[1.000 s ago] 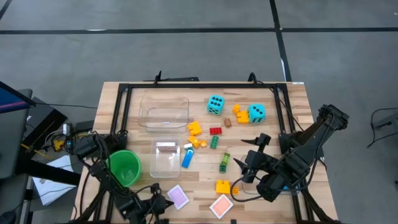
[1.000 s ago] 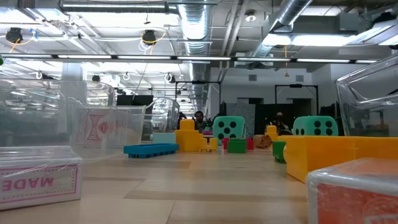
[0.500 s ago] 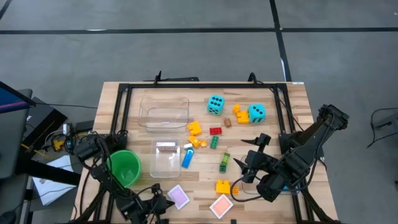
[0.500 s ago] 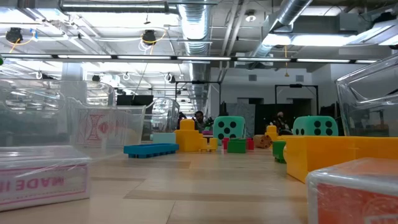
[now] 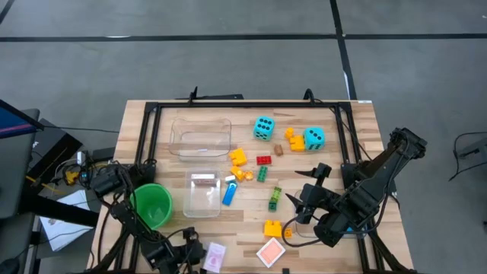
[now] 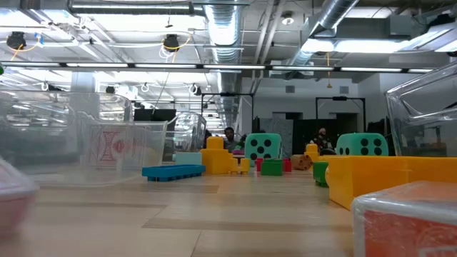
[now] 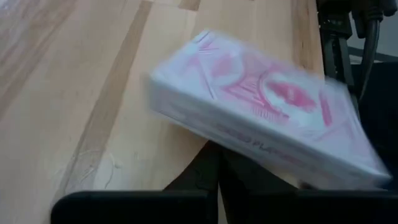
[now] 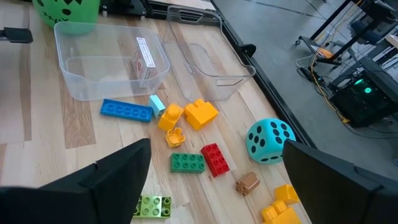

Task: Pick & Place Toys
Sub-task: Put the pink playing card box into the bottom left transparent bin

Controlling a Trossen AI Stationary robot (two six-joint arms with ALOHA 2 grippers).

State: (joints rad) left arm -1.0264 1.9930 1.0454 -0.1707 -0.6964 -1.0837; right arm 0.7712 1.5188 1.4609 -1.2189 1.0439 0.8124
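You saw cyan dice (image 5: 264, 128) with black dots, a red-and-white patterned card pack (image 7: 261, 130), and a green cup (image 5: 151, 204).

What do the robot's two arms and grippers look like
Both arms are dark, near-black jointed links with black cables along them. The right gripper ends in two broad, flat matte-black fingers. The left gripper has the same dark, blocky build.
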